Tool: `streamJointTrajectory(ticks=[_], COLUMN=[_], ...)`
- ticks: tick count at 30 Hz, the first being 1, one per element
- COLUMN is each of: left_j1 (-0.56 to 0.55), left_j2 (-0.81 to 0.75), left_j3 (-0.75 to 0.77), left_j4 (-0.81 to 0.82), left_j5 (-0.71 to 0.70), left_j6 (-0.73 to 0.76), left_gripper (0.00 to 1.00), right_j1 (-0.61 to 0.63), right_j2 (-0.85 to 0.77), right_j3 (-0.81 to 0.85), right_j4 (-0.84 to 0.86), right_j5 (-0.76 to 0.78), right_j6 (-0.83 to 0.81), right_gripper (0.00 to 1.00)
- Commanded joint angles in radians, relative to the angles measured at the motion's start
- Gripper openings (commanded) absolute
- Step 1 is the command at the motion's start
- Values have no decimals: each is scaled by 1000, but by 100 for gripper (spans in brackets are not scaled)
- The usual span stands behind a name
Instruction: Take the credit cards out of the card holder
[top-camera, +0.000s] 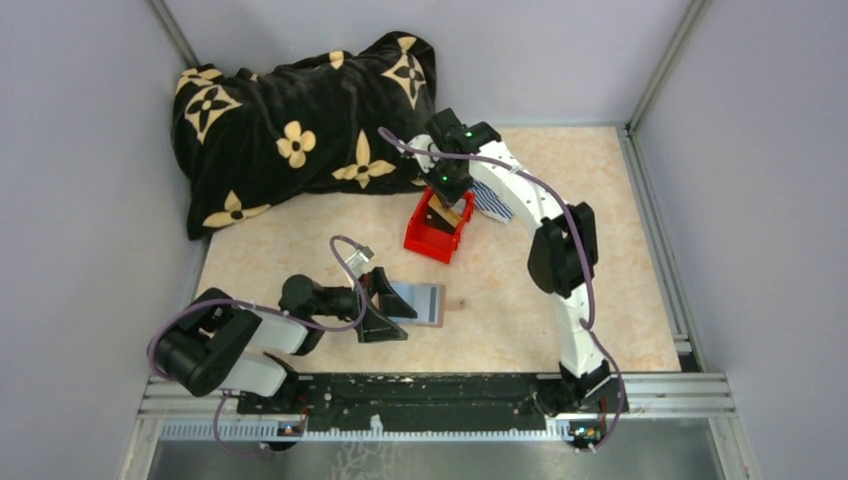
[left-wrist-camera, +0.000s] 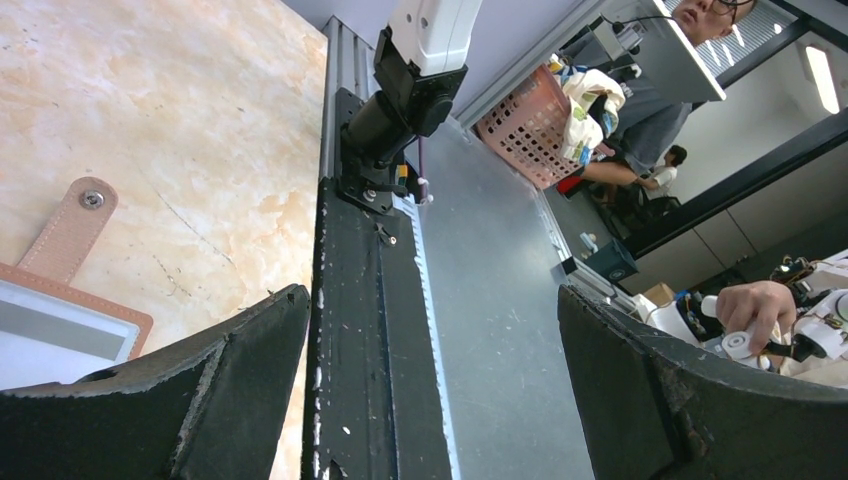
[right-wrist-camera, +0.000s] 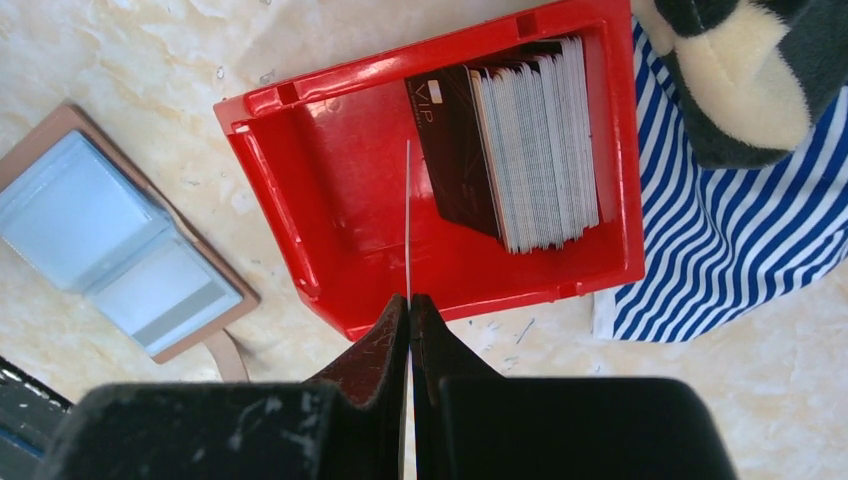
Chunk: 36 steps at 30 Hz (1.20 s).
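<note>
Thin card (right-wrist-camera: 408, 220) (edge-on) over red plastic box (right-wrist-camera: 335, 195)

Soft, even light is filling all views.
Faint shadows are lying beside the red box (top-camera: 437, 232) on the counter (top-camera: 520, 330); the right tool (right-wrist-camera: 408, 302) is showing slightly soft.

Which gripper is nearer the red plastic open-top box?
Right. The right gripper hangs directly above the red box, shut on a thin credit card held edge-on over its interior. The left gripper, open, sits by the brown leather card holder, well short of the box.
</note>
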<state>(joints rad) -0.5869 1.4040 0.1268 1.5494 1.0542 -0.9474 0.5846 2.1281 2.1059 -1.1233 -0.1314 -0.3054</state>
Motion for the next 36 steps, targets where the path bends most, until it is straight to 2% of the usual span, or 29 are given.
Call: streamJointTrajectory(ticks=[1,14,36], left_j1=[1,1,1], left_j2=[11,84,131], left_j3=[8,25,29], left_j4=[239,240,239], left_j5=[-5,-8,-6], left_j6=[19,37,48], left_gripper=[99,99,98], right_j1=[-3,-14,-13], right_j2=[21,114,155], right_j3=[-4,-10,-19], right_j4=[21,53,112], right_j5=[-27,-87,5], right_j6=[-44,-115,-128], right_gripper=[0,0,0])
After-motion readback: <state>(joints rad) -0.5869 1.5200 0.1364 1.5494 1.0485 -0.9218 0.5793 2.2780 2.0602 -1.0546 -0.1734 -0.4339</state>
